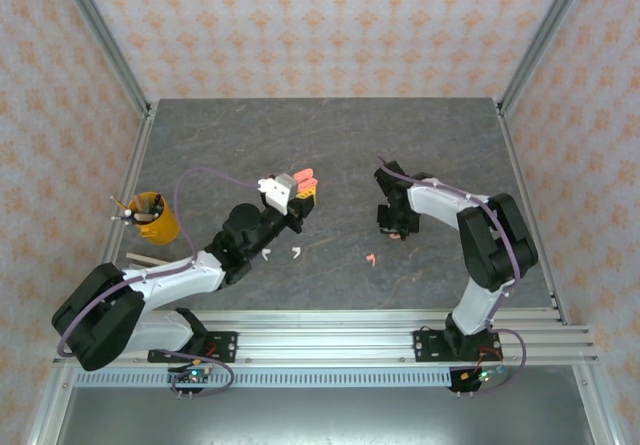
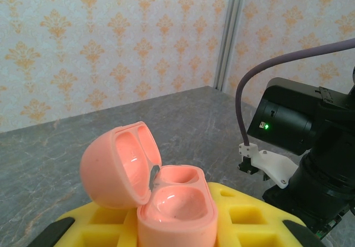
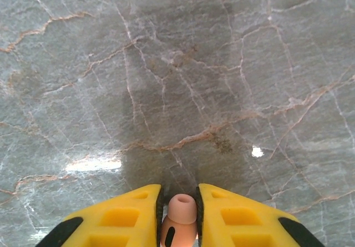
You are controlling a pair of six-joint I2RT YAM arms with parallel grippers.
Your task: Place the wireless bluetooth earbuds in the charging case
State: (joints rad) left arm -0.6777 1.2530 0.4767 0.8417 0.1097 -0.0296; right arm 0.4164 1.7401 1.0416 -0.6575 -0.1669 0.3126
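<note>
Left pincer (image 2: 177, 227): clenched on the coral charging case (image 2: 176, 205), with a yellow finger on either side of its base. In the top view it holds the case above the surface (image 1: 450, 140).
Case lid (image 2: 119, 166): hinged back and wide open.
Case wells: both are bare and glossy, and no earbud sits in either.
Right pincer (image 3: 178, 190): open around a coral earbud (image 3: 181, 213) on the surface, whose rounded tip pokes out between the yellow fingers. It is over bare surface, well apart from the case.
Second coral earbud (image 1: 371, 259): lies loose on the surface between the two arms, nearer the right one.
White earbuds (image 1: 268, 254): two lie loose on the surface near the left arm's wrist, close to each other.
Done so far: the case is open and presented, and the right pincer is down around one coral earbud.
Left to do: by my reading nearly all of it, since no earbud is seated yet. The one between the right fingers has to be gripped, cross to the case and go stem-down into a well, and the other one must follow.
White pair: untouched. I cannot tell which case is meant for them.
Progress estimate: early, before the first insertion.
</note>
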